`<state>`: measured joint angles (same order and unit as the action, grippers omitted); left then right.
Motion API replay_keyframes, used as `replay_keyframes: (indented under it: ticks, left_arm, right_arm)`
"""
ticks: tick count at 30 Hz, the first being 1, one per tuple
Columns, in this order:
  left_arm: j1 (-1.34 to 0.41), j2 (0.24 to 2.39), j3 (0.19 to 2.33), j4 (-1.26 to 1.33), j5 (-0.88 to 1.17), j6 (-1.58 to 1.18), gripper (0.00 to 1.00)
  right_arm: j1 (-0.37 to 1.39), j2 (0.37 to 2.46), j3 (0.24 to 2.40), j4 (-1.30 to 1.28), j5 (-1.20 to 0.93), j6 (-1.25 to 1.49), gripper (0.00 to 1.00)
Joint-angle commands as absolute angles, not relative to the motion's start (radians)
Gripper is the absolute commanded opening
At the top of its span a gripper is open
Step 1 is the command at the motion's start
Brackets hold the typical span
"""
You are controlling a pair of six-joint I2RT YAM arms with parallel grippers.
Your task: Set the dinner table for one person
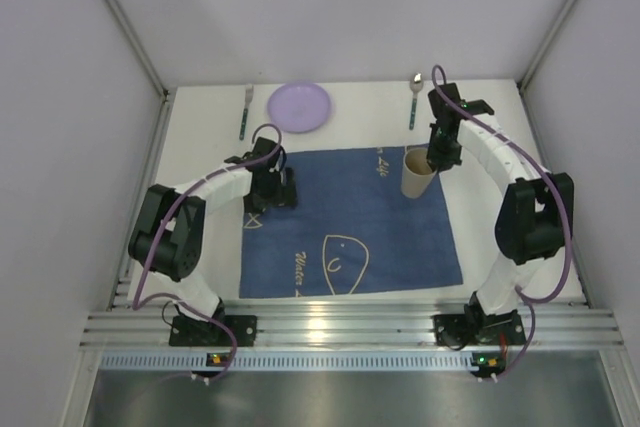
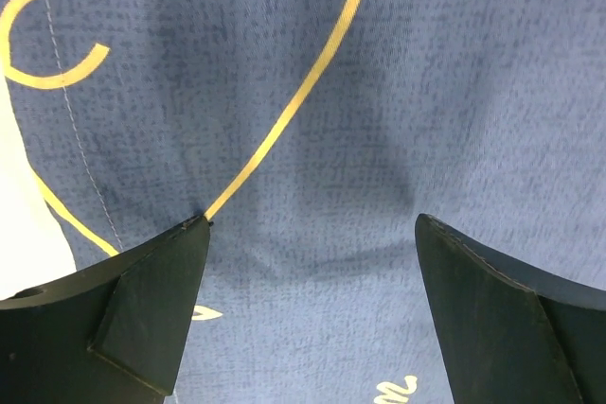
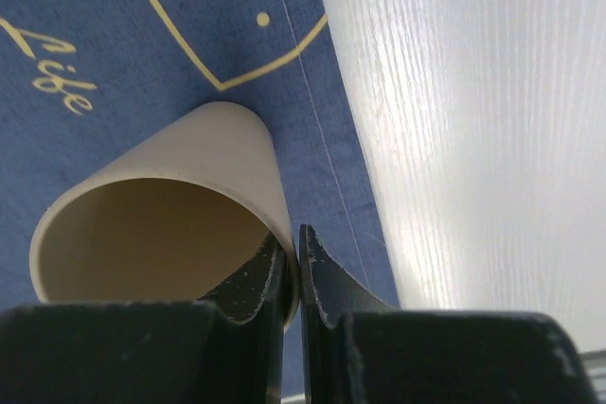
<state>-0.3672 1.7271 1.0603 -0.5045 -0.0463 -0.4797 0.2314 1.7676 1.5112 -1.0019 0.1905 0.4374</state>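
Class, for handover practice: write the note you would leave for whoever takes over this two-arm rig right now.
Left gripper: jaws apart, empty, low over the blue placemat.
Right gripper: jaws shut on the rim of the beige cup, upright at the placemat's far right corner.
Purple plate, fork and spoon lie on the white table beyond the placemat.
Done: cup at the placemat, not yet released. Left: probably plate, fork, spoon.

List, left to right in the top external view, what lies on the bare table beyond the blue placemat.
fork → purple plate → spoon
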Motion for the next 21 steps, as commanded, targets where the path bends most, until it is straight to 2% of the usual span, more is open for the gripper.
replay_keyframes:
  ticks: [1,12,21]
  left_arm:
    - [-0.362,1.663,1.006,-0.525,-0.026,-0.505,0.96]
    - [-0.362,1.700,1.078,-0.532,-0.051,-0.486,0.96]
    - [-0.357,1.781,1.193,-0.549,-0.061,-0.460,0.96]
  right_arm:
    - [0.215,1.758,1.506,-0.829,0.202,0.451,0.00]
    - [0.215,1.801,1.632,-0.814,0.207,0.449,0.00]
    - [0.218,1.822,1.562,-0.833,0.179,0.471,0.00]
